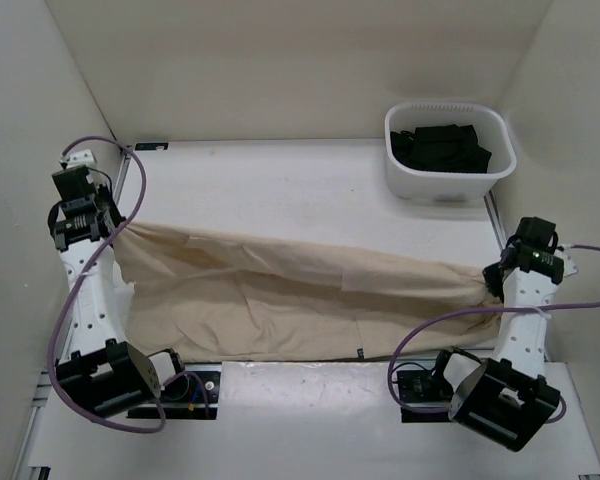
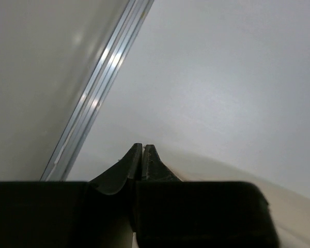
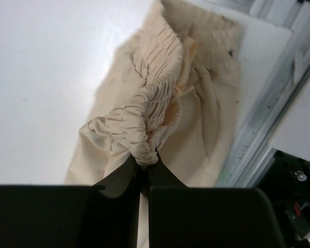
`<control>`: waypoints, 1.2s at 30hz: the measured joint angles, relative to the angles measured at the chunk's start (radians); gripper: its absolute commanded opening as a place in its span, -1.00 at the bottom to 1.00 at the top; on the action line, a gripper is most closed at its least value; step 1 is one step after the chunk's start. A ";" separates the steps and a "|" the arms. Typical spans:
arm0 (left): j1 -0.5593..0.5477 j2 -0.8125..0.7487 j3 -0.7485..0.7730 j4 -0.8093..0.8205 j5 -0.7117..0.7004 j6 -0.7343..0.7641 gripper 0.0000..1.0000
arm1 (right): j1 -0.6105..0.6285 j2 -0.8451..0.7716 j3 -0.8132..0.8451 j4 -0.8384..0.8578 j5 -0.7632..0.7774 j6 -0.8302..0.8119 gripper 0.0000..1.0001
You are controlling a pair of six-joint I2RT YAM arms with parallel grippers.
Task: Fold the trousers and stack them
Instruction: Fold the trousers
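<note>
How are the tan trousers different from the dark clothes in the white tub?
The trousers are pale tan; the clothes are black. The trousers are stretched wide between the left claw and right claw; the clothes sit packed in the white tub, untouched. Both look like cloth.

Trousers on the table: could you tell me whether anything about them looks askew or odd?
Yes. The trousers lie unfolded and wrinkled, strung slantwise between the left hand and the right hand; the gathered waistband is bunched in the right hand's grip.
</note>
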 measured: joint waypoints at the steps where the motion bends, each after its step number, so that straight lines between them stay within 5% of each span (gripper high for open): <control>1: 0.008 0.024 0.026 0.016 0.010 0.000 -0.72 | 0.000 0.002 0.034 0.003 -0.003 0.000 -1.00; 5: 0.043 -0.022 0.013 0.053 0.053 -0.004 -0.72 | 0.004 -0.083 0.048 0.016 -0.014 0.000 -1.00; 11: 0.112 -0.277 -0.332 0.046 0.031 -0.003 -0.72 | 0.002 -0.223 -0.132 -0.004 -0.004 0.010 -1.00; 20: 0.145 -0.254 -0.512 -0.148 -0.068 0.001 -0.72 | 0.000 -0.327 -0.198 -0.124 0.176 0.128 -0.92; 23: 0.146 -0.256 -0.509 -0.174 -0.098 0.000 -0.72 | -0.003 -0.309 -0.198 -0.142 0.225 0.167 -0.57; 24: 0.146 -0.256 -0.502 -0.185 -0.108 0.000 -0.72 | -0.004 -0.304 -0.198 -0.146 0.237 0.180 0.14; 25: 0.146 -0.256 -0.492 -0.200 -0.116 0.000 -0.65 | -0.006 -0.300 -0.198 -0.148 0.248 0.193 0.44; 26: 0.146 -0.256 -0.478 -0.220 -0.122 0.000 -0.20 | -0.008 -0.296 -0.198 -0.153 0.262 0.193 0.62; 28: 0.147 -0.256 -0.452 -0.271 -0.123 0.010 0.36 | -0.008 -0.285 -0.193 -0.161 0.283 0.198 0.98; 30: 0.147 -0.259 -0.433 -0.360 -0.112 0.004 0.65 | -0.008 -0.267 -0.174 -0.152 0.277 0.146 0.98; 36: 0.147 -0.246 -0.384 -0.567 -0.099 0.003 0.87 | 0.103 -0.180 -0.022 -0.008 0.138 -0.057 0.63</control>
